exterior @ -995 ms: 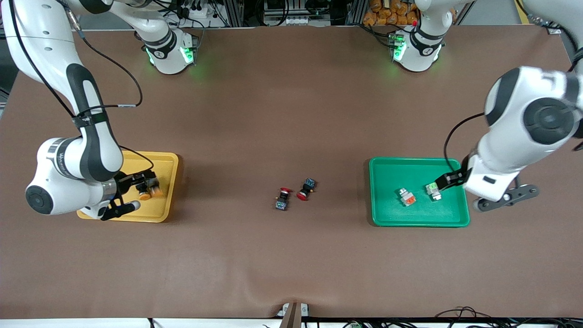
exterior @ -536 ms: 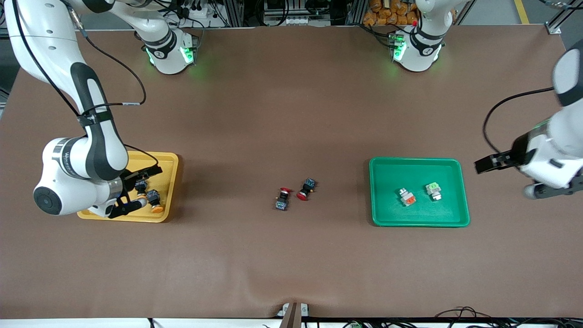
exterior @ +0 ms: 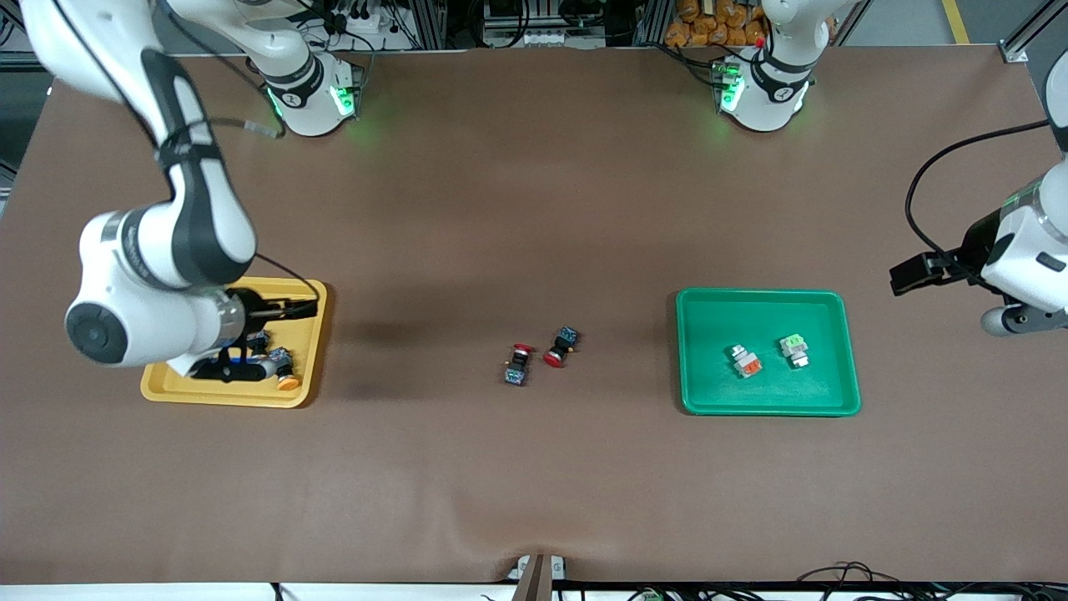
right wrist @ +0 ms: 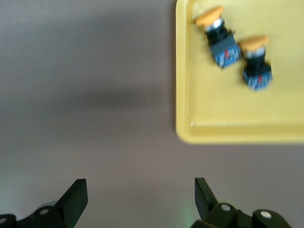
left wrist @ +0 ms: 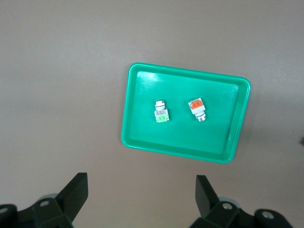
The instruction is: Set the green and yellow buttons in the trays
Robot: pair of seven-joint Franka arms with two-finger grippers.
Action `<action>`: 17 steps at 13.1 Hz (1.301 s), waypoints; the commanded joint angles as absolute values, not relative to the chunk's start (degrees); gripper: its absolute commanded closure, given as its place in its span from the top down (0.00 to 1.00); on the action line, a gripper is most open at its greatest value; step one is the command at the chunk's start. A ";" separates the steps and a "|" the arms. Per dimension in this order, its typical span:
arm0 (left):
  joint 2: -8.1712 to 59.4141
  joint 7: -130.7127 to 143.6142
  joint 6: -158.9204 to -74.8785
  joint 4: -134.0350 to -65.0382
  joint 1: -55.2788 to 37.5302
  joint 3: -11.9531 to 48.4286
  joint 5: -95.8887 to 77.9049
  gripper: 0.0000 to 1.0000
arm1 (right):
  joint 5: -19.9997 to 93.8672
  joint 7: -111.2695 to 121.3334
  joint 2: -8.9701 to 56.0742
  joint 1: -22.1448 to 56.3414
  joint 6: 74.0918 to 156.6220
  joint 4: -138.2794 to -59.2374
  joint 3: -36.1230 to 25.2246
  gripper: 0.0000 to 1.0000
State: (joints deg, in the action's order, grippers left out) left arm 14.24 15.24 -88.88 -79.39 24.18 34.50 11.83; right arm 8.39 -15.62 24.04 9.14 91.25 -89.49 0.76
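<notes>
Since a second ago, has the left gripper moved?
Yes. The left gripper, fingers open and empty, has pulled away from the green-topped grey button in the shallow green plastic tray and now hangs over bare table past the tray's rim, toward the left arm's end.

Tabletop [exterior: 534, 209]: brown, matte sheet covering it, slightly wrinkled toward the front camera's edge.
Top edge: aluminium frame rails [exterior: 434, 21], black cables [exterior: 367, 17].
Orange items [exterior: 709, 21]: piled past the tabletop's top edge.
Light: even, soft shadows.
</notes>
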 commanded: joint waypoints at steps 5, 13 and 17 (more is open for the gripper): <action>10.73 11.51 -86.40 -79.72 25.75 34.37 10.90 1.00 | 1.23 -21.71 13.11 5.54 86.84 -89.91 7.56 1.00; 2.74 9.76 -87.45 -86.11 10.66 15.15 2.75 1.00 | 1.76 -14.24 2.82 3.52 82.36 -89.47 7.21 1.00; -2.45 9.76 -89.03 -92.71 4.40 9.94 2.02 1.00 | 1.76 -14.15 -1.04 3.78 79.81 -89.30 7.29 1.00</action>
